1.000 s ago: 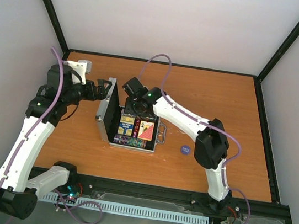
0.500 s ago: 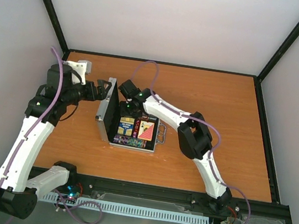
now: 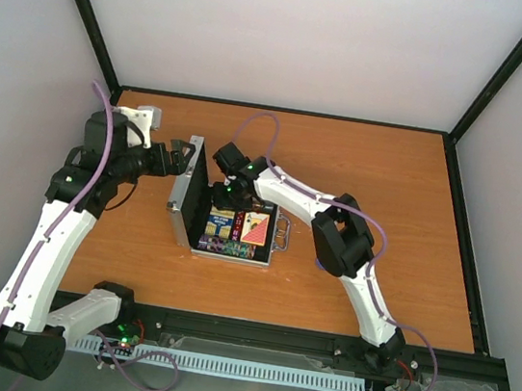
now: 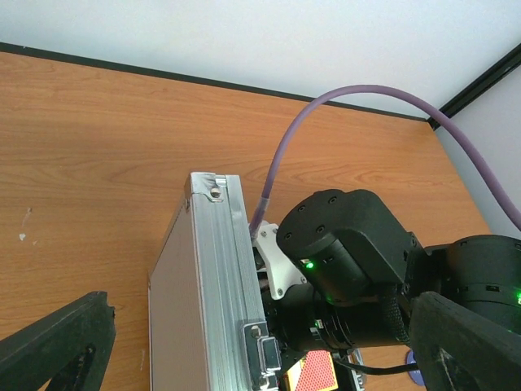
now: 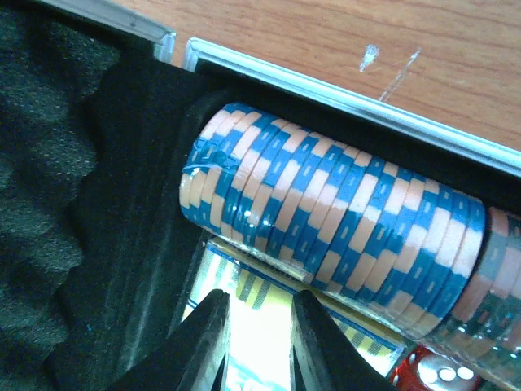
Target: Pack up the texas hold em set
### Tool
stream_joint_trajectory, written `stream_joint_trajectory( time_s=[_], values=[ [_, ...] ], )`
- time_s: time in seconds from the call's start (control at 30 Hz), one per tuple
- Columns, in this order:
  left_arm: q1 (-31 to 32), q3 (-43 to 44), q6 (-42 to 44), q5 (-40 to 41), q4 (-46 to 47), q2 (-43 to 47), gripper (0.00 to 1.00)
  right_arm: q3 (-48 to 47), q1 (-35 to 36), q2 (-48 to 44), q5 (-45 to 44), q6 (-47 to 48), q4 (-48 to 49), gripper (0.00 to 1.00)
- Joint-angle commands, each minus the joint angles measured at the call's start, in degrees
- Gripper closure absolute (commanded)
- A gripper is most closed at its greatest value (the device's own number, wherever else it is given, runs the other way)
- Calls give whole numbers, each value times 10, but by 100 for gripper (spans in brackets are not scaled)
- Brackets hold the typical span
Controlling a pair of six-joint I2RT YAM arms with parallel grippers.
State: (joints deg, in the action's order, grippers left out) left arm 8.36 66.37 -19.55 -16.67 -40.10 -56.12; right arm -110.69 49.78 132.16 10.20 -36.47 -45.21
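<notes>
Left gripper (image 3: 179, 158): jaws wide apart, flanking upright lid of flat silver aluminium case (image 4: 213, 285), likely steadying it. Right gripper (image 5: 259, 303): jaws nearly together, nothing between, beside blue-and-orange chip row (image 5: 326, 236).

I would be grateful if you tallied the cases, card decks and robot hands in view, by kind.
Case: 1
Card decks: 2 (yellow-blue deck, red deck)
Hands: 2 (left hand, right hand)
Total: 5
</notes>
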Motion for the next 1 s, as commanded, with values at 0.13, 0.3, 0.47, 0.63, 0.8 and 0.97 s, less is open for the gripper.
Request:
stream_joint_trajectory(
  time_s=[0.13,0.3,0.47,0.63,0.8,0.97],
  values=[
    [-2,13,7,4,2,-7,0,36,0,1,17,11,-20,77],
    [-2,31,11,13,-3,-11,0,2,0,-26,-23,32,-25,71],
    [-2,54,19,31,-9,-10,0,24,-1,-109,-101,66,-36,48],
    [-2,61,13,35,-10,-9,0,163,-12,-269,-168,82,-20,19],
    [-2,59,0,40,-11,-7,0,352,-42,-446,-220,73,34,0],
    [-2,62,-7,48,-19,-10,0,491,-128,-546,-180,80,68,0]
  ],
)
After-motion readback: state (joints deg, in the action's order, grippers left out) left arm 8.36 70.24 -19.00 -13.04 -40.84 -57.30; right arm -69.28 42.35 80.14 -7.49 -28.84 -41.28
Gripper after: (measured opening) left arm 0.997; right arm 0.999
